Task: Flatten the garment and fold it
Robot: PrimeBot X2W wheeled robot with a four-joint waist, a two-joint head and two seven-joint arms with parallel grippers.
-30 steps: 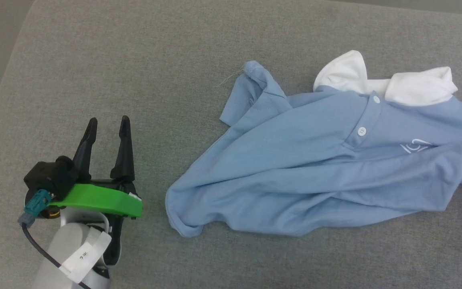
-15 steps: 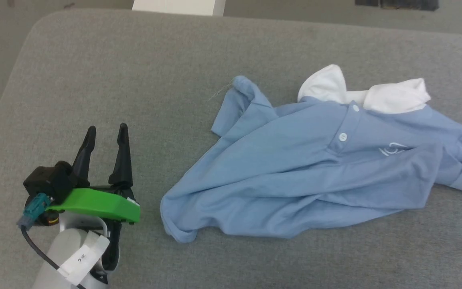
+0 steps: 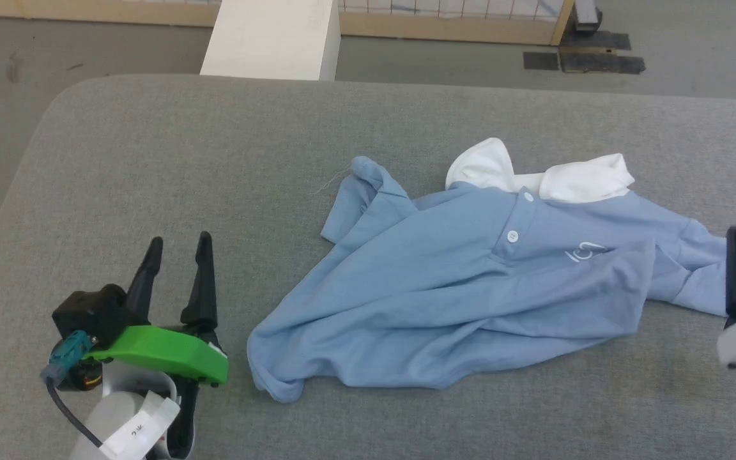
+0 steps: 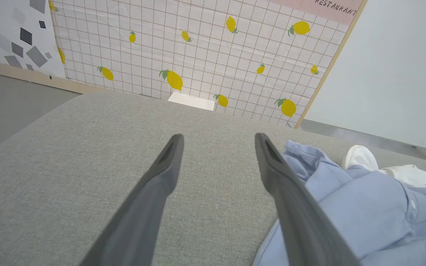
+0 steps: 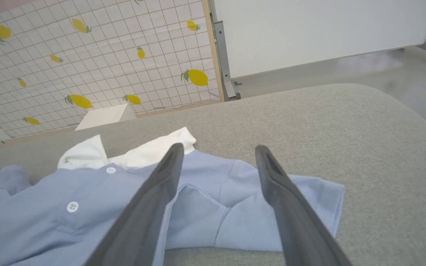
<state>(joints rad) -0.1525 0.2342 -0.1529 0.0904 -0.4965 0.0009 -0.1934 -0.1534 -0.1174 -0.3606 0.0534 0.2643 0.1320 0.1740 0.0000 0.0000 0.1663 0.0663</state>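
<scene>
Left end effector hangs beside the garment, white block beyond.

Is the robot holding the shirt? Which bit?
Nothing is held. The left gripper and right gripper are both open; the shirt lies free.

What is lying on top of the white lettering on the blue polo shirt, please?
A fold of the polo shirt itself lies across it. Only the top strokes of the lettering show; the rest of the word is covered.
</scene>
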